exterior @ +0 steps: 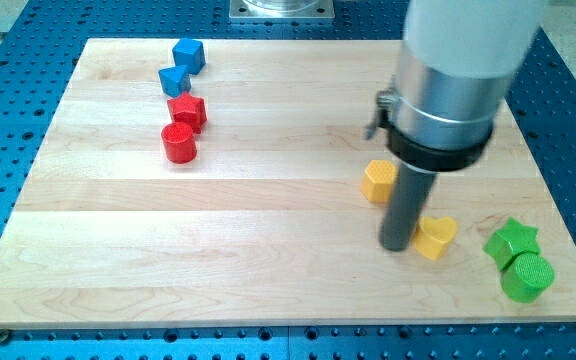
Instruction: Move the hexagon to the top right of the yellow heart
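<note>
Camera view | my tip (pixel 398 246) touching yellow heart (pixel 435 238), below yellow hexagon (pixel 379 181) | no fingers, no writing

8 blocks sit on the wooden board (pixel 268 230), in 4 colours, 2 of each. Blue: 2, a cube-like block (pixel 189 54) and a smaller angular block (pixel 173 81), near the top-left corner. Red: 2, 1 star (pixel 187 111) and 1 cylinder (pixel 179 143). Yellow: 2, 1 hexagon (pixel 378 181) and 1 heart (pixel 436 237). Green: 2, 1 star (pixel 511 241) and 1 cylinder (pixel 527 277), near the bottom-right corner.
</note>
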Motion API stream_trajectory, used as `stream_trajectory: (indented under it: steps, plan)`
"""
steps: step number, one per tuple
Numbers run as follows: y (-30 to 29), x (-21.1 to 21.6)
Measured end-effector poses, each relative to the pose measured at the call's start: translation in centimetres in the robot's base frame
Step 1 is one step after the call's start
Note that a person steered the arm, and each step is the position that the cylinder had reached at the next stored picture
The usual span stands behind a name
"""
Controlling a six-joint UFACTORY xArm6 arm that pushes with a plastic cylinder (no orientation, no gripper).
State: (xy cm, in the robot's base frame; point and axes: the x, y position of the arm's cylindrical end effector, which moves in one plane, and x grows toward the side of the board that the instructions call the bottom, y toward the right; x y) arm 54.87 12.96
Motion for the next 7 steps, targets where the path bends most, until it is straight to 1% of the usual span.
stream_trajectory:
  steps: [1,2,3,4,5,6,7]
  plan:
    - [0.8,1.1]
    - [-8.7,-2.2]
    - [-11.3,-8.9]
    - [-2.7,-9.3]
    - [4.1,-10.6]
    - [6.3,-8.6]
    - [7.4,-2.2]
